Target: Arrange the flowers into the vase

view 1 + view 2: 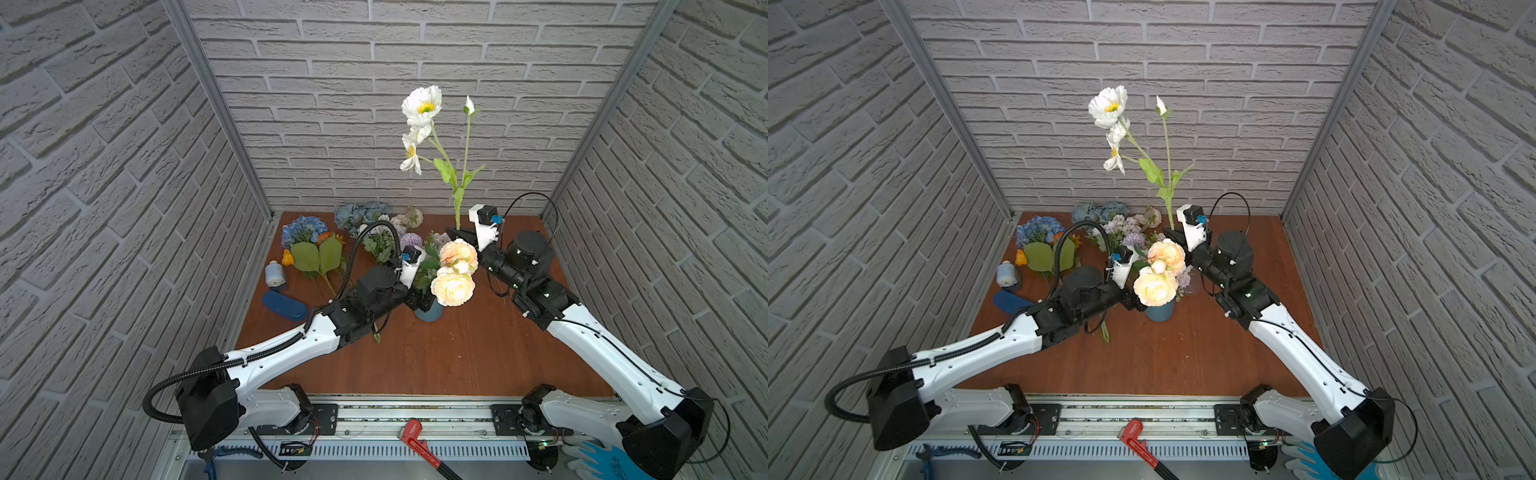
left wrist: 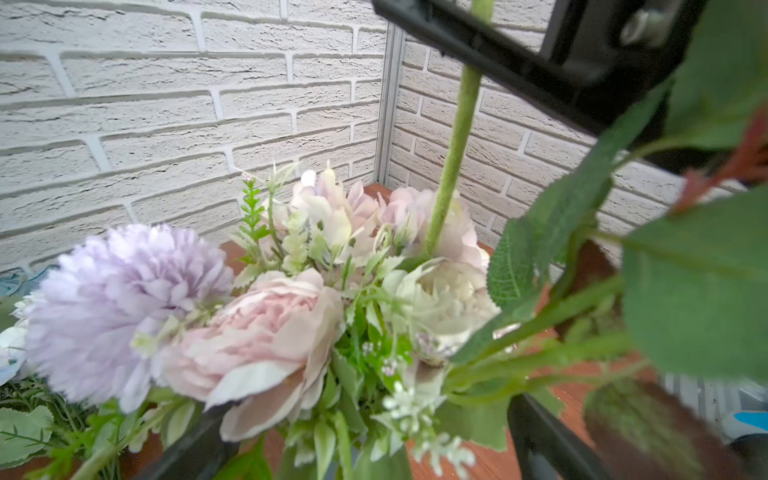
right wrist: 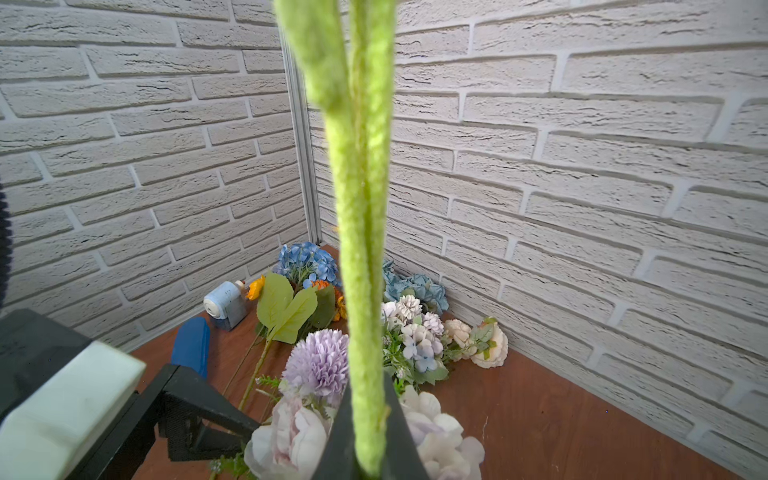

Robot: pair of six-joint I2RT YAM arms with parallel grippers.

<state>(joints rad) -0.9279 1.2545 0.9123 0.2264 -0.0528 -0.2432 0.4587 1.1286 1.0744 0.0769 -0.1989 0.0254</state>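
My right hand (image 1: 456,233) was squeezed shut on the stem of the tall white flower (image 1: 422,106). It held the flower straight up, just to the far right of the vase (image 1: 430,312). My left hand (image 1: 420,300) was spread wide open right beside the vase on its left, and I saw nothing gripped in it. The blue vase stood in the middle of the tabletop (image 1: 457,365) with peach roses (image 1: 454,286) in it.

I thought a lot could go wrong. The white flower was very tall with blooms high on top, so it could swing or twist in my hand. Once let go, it might tip the vase over. The big roses covered the mouth of the vase, so the stem could poke a bloom and miss the hole. The bottom of the stem was hidden among the lilac and pink bunch (image 2: 257,340), so I could not tell where its tip was. My two hands were close together and might bump.

More loose flowers (image 1: 305,232) lay at the far left, with a little pale blue box (image 1: 275,275) and a dark blue case (image 1: 284,306) beside them. My left arm lay over one stem (image 1: 376,336) on the tabletop and could drag it.
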